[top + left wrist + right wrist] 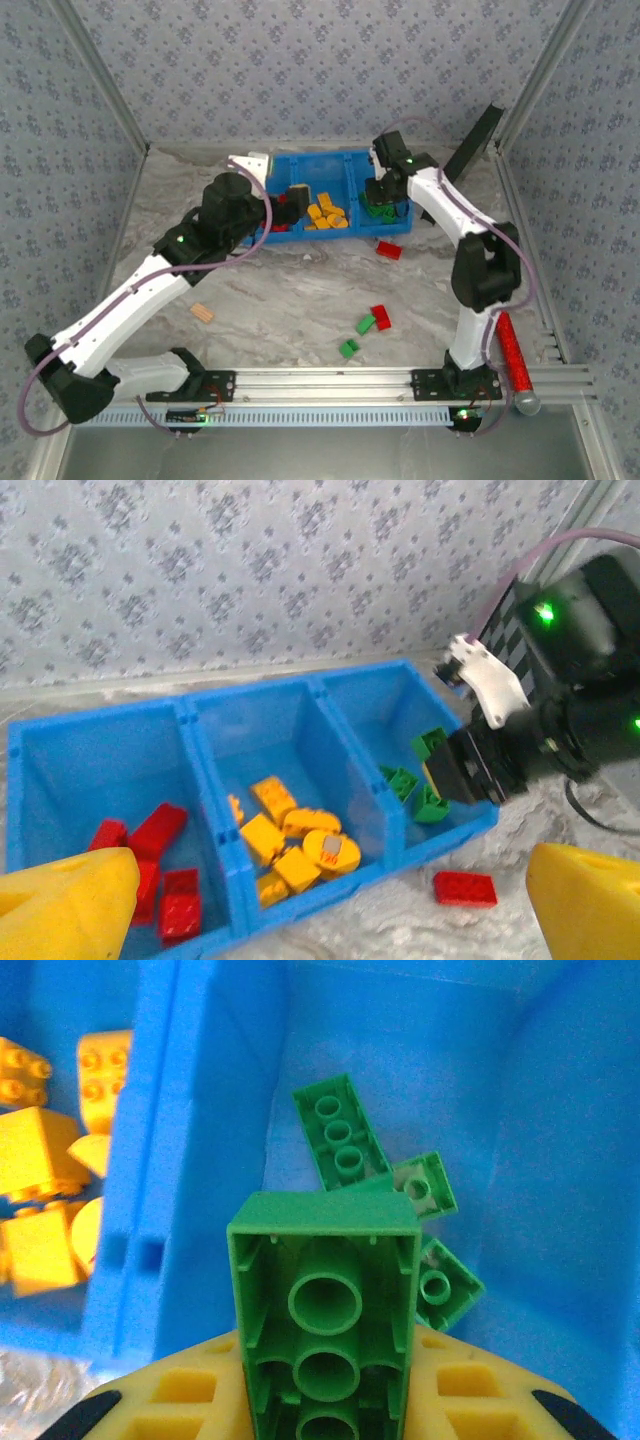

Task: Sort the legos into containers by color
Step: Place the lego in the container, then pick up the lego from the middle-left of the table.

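While a green brick [325, 1300] hangs pinched between the fingers of the right gripper [383, 198], the right-hand compartment [560, 1160] of the blue bin [300, 685] lies directly below it.

Its long axis runs in line with the fingers and points down toward three green bricks [345, 1140] already on that compartment's floor. It appears to sit inside the walls' outline, though its height above the floor is hard to judge. A simple release looks enough. The left gripper [325, 900] hovers at the bin's left end, spread wide and empty, farther from the drop. On the table, a red brick [388, 250] lies just before the bin. A red-and-green pair [375, 320] and a lone green one [348, 348] lie nearer the bases.
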### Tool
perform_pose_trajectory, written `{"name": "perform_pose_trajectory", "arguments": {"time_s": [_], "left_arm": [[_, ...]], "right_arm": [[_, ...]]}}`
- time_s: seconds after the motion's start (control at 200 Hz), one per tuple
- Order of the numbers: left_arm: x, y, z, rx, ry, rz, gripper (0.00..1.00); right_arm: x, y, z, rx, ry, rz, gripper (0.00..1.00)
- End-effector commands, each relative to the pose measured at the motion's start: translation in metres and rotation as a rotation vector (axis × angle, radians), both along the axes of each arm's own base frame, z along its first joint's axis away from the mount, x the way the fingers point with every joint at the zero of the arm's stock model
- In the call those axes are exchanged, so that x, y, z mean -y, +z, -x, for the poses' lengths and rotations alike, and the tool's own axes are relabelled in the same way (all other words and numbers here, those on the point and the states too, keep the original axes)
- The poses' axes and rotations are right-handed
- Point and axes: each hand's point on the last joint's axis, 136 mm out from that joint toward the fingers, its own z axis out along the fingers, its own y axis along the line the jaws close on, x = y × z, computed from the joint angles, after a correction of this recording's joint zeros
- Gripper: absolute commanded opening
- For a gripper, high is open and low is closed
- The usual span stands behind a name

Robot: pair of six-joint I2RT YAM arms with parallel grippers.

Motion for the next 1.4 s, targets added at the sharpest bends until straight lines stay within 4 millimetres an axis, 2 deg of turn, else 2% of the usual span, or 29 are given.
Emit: {"name": "perform_pose_trajectory", "arguments": {"time_s": [0.0,0.085,0.21,0.325,0.41,0.52,0.685,0.715,0.8,0.975,1.179,1.394], "left_arm": [[-0.010,-0.011,0.019,-0.046,-0.030,-0.026,0.99],[-0.010,-0.038,0.038,-0.175,-0.078,-0.040,0.99],[-0.019,-0.087,0.064,-0.318,-0.032,-0.105,0.99],[-0.012,-0.125,0.088,-0.416,-0.050,-0.164,0.99],[-0.004,-0.146,0.097,-0.455,-0.054,-0.255,0.99],[0.019,-0.171,0.107,-0.496,-0.099,-0.384,0.99],[0.076,-0.203,0.132,-0.479,-0.308,-0.511,0.95],[0.089,-0.206,0.135,-0.467,-0.351,-0.496,0.93],[0.111,-0.219,0.143,-0.467,-0.431,-0.505,0.89],[0.149,-0.222,0.148,-0.410,-0.527,-0.558,0.84],[0.181,-0.244,0.161,-0.426,-0.611,-0.583,0.81],[0.197,-0.263,0.176,-0.458,-0.676,-0.633,0.78]], "right_arm": [[-0.003,-0.011,-0.017,-0.018,0.019,0.032,0.24],[-0.005,-0.026,-0.024,-0.053,0.011,0.062,0.25],[-0.008,-0.042,-0.030,-0.087,0.001,0.076,0.27],[-0.009,-0.051,-0.032,-0.104,-0.001,0.083,0.33],[-0.011,-0.051,-0.033,-0.100,0.001,0.081,0.40],[-0.014,-0.046,-0.032,-0.096,0.011,0.080,0.47],[-0.015,-0.033,-0.028,-0.082,0.029,0.075,0.56],[-0.015,-0.030,-0.028,-0.076,0.030,0.073,0.56],[-0.015,-0.021,-0.026,-0.063,0.035,0.067,0.57],[-0.014,0.003,-0.018,-0.029,0.040,0.054,0.57],[0.000,0.036,-0.002,0.013,0.026,0.053,0.58],[0.030,0.065,0.026,0.050,-0.030,0.047,0.59]]}}
